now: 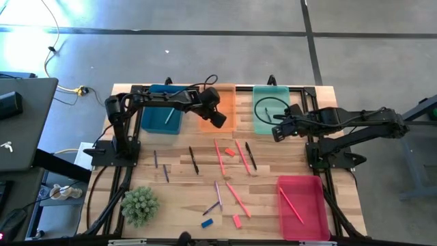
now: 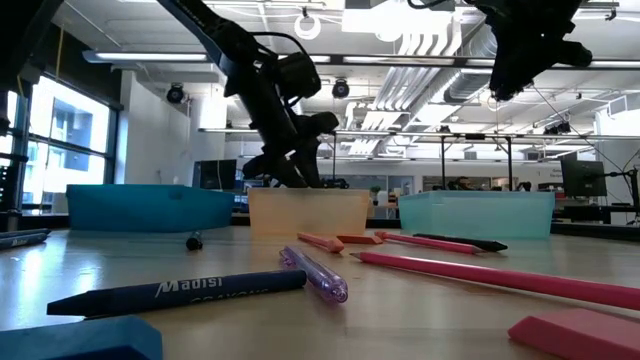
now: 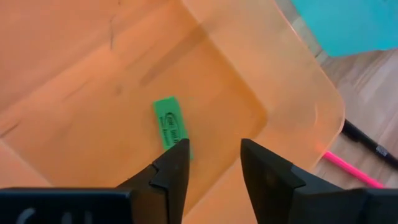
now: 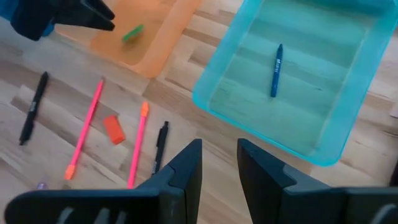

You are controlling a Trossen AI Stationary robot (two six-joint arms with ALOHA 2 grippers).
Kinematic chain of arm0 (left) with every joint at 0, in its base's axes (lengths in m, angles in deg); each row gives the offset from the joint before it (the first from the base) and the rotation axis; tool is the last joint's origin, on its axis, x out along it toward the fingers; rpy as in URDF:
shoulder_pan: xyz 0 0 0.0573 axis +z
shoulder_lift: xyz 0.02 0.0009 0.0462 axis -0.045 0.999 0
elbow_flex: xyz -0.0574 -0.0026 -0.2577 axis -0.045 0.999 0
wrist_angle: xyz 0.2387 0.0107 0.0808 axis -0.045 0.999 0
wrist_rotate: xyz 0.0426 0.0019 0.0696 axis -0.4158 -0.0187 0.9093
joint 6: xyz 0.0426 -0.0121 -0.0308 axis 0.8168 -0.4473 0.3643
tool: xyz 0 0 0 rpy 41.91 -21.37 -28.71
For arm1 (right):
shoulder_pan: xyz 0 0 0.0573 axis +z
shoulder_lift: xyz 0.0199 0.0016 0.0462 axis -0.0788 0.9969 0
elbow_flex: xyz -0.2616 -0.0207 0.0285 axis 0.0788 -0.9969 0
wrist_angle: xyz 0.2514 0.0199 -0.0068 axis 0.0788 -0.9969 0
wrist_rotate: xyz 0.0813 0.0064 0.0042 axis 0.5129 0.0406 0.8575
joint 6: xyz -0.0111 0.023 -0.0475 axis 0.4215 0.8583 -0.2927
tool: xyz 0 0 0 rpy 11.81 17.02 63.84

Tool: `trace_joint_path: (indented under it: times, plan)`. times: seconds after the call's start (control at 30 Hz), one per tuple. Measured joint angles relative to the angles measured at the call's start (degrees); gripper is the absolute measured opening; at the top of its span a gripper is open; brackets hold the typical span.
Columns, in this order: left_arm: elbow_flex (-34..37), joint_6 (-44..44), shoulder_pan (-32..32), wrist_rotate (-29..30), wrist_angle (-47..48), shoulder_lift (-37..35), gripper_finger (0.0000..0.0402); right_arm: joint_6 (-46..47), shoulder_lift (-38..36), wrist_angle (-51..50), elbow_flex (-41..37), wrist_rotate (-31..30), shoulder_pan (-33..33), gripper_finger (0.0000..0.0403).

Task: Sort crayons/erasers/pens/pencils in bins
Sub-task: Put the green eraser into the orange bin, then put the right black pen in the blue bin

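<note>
Over the orange bin [image 1: 217, 102] at the desk's [image 1: 177, 160] far edge, left gripper [image 3: 214, 168] with fingers spread and empty above a green eraser [image 3: 170, 122] lying flat on the floor, long axis slanted to the walls; beside it the teal bin [image 4: 348, 134], right gripper [image 4: 219, 163] nearby, fingers parted, empty.

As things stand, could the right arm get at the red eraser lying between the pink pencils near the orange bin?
Probably yes. The right claw hangs open and empty by the teal bin, and the red eraser lies in the open on the table, nothing over it. The left claw is over the orange bin, off that path.
</note>
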Motion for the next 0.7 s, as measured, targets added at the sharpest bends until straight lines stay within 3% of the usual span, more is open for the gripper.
trace_joint_path:
  times: [0.17, 0.4, 0.7]
  plan:
    - [0.09, 5.42, 1.86, -4.95, 0.09, -0.66, 0.0155, 0.28, 0.0, 2.95, 0.0, 1.24, 0.02, 0.0094]
    - [0.09, 5.3, 6.03, -12.93, 0.05, -5.9, 0.0156, -3.63, 0.0, 12.7, 0.0, 1.41, 0.02, 0.0094]
    - [0.04, 5.34, 6.34, -12.49, 1.69, -17.71, 0.0156, -8.0, 0.0, 24.03, 0.0, 1.39, 0.01, 0.0094]
